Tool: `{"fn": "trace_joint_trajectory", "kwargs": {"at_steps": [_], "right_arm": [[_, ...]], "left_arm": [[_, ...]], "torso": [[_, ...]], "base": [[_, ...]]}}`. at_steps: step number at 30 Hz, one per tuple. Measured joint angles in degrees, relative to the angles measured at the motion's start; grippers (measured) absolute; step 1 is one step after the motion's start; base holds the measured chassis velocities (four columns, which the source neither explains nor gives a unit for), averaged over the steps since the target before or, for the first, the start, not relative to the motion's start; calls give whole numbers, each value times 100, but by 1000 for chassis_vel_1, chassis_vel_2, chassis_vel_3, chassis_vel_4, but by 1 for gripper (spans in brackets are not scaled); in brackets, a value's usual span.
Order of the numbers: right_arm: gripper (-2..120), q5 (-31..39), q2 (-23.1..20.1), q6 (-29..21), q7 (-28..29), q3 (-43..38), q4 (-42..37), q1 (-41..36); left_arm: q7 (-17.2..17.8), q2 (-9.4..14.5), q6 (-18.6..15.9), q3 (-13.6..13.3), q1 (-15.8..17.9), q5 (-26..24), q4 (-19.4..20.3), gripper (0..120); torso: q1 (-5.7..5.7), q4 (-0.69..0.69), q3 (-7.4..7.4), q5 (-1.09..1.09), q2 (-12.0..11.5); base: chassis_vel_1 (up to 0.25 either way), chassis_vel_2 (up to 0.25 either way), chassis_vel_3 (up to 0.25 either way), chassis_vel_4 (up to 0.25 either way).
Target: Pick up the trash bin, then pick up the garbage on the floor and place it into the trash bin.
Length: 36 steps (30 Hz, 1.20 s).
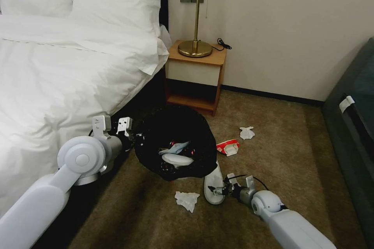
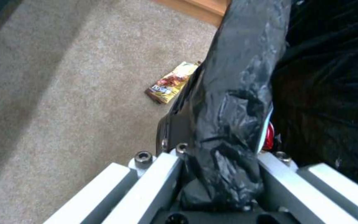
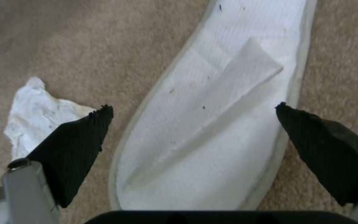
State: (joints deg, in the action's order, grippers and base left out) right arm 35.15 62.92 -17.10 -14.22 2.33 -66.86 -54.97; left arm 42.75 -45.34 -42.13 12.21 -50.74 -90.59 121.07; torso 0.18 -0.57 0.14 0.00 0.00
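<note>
The right gripper hangs low over the carpet with its two black fingertips spread wide, one on each side of a white slipper; the gap is broader than the slipper and neither pad touches it, so the gripper holds nothing. The slipper lies flat, its strap folded across the sole, with a few dark specks on the fabric. In the head view the same slipper sits just in front of the trash bin, and a crumpled tissue lies just beside it on the side toward the bed; from the right wrist that tissue shows partly behind one fingertip. The left gripper is clamped on the bin's rim, with the glossy black bag bunched between its silver fingers. The bin stands next to the bed and in front of the nightstand, its wide mouth open. Inside it lie another white slipper, a pale blue-white piece above it and something red. Farther out on the carpet are a red wrapper near the bin, a second tissue beyond it, and, from the left wrist, a gold-brown snack packet close to the bin's outer wall.
</note>
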Motion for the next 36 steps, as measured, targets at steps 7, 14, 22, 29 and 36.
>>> {"fn": "trace_joint_trajectory", "kwargs": {"at_steps": [7, 14, 22, 29, 36], "right_arm": [[86, -154, 117, 124, 44, 114, 98, 14], [62, -203, 252, 153, 79, 201, 134, 77], [31, -271, 324, 192, 96, 224, 221, 89], [9, -296, 371, 225, 110, 255, 327, 161], [0, -340, 507, 305, 116, 227, 461, 238]], "left_arm": [[-21, 15, 0, 33, -15, 7, 18, 0], [-39, 41, 0, 92, -53, 14, 55, 0], [-104, 153, 0, 207, -137, 13, 126, 0], [-123, 161, 0, 211, -102, 12, 131, 0], [-130, 157, 0, 212, -123, 26, 131, 0]], "torso": [[0, 0, 0, 0, 0], [0, 0, 0, -1, 0], [0, 0, 0, 0, 0], [0, 0, 0, 0, 0], [-1, 0, 0, 0, 0]], "base": [[0, 0, 0, 0], [0, 0, 0, 0], [0, 0, 0, 0], [0, 0, 0, 0], [0, 0, 0, 0]]}}
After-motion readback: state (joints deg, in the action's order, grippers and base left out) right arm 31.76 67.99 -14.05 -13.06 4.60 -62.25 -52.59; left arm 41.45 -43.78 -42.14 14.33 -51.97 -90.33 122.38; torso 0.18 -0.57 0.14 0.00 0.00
